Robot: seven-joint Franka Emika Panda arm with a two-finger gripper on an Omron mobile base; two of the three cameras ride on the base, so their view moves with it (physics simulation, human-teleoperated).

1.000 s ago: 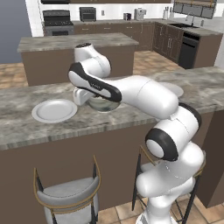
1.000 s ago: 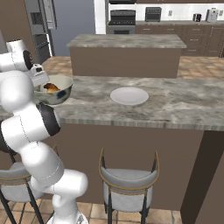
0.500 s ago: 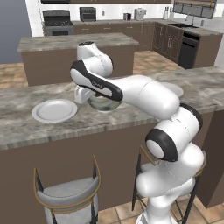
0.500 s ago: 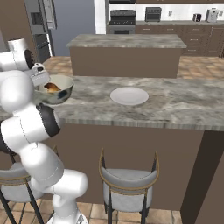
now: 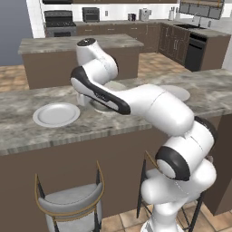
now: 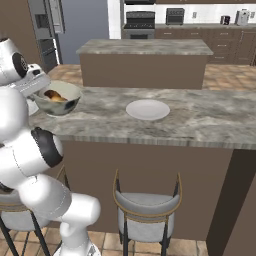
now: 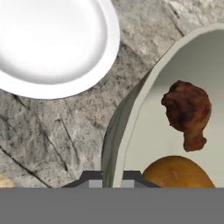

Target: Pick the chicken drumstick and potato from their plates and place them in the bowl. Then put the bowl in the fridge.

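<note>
Jaws astride bowl (image 7: pixel 144 131) rim, drumstick (image 7: pixel 187 111) bone-end down

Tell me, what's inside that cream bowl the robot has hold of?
In the bowl lie a dark brown chicken drumstick and a golden potato. The potato's lower part is cut off in the hand view, so the bowl's floor beneath it can't be seen.

Bare counter (image 6: pixel 200 117) right of bowl (image 6: pixel 59 102), white plate (image 6: pixel 147 109) lying flat there, second plate (image 5: pixel 56 114) left.
</note>
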